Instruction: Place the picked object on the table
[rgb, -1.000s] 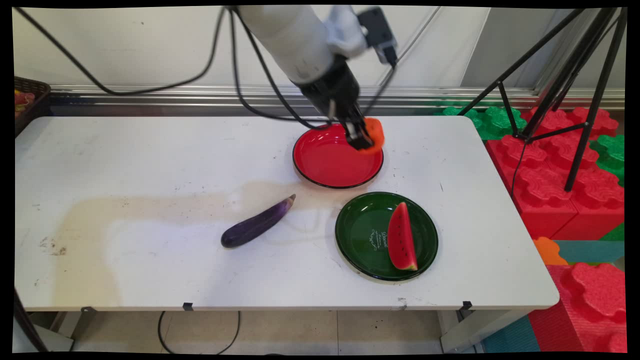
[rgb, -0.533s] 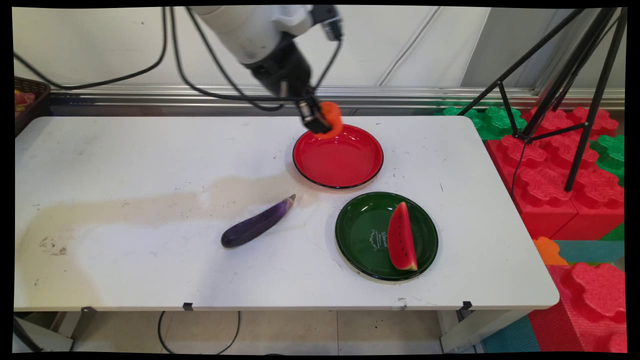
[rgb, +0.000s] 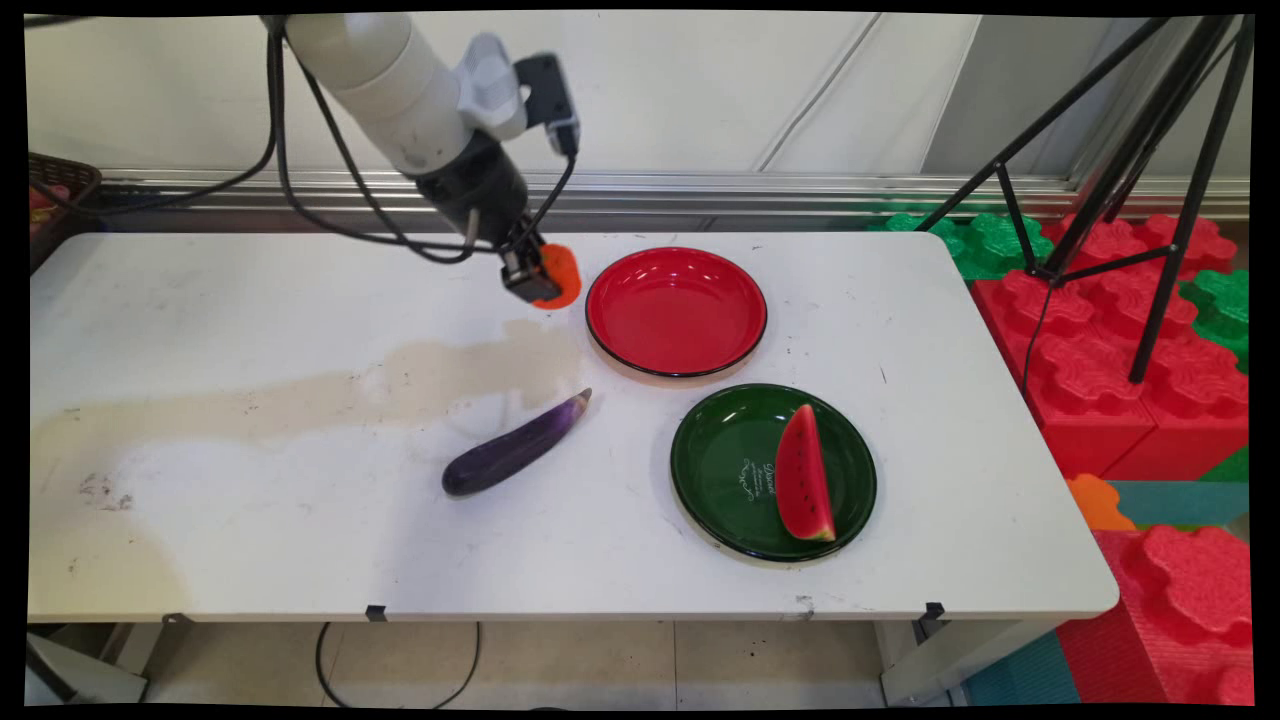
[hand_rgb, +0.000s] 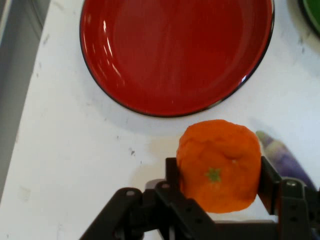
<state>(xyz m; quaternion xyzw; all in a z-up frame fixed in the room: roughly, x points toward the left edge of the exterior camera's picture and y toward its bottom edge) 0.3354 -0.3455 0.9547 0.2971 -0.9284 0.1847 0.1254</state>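
Bare surface (rgb: 250, 300) spreads toward its left edge; the red plate (rgb: 676, 311), green plate (rgb: 730, 470) and eggplant (rgb: 515, 446) crowd the middle and right, narrow gaps between.

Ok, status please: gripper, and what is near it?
Gripper shut on orange, above table. Red plate beside it, bare. Eggplant nearer the camera.
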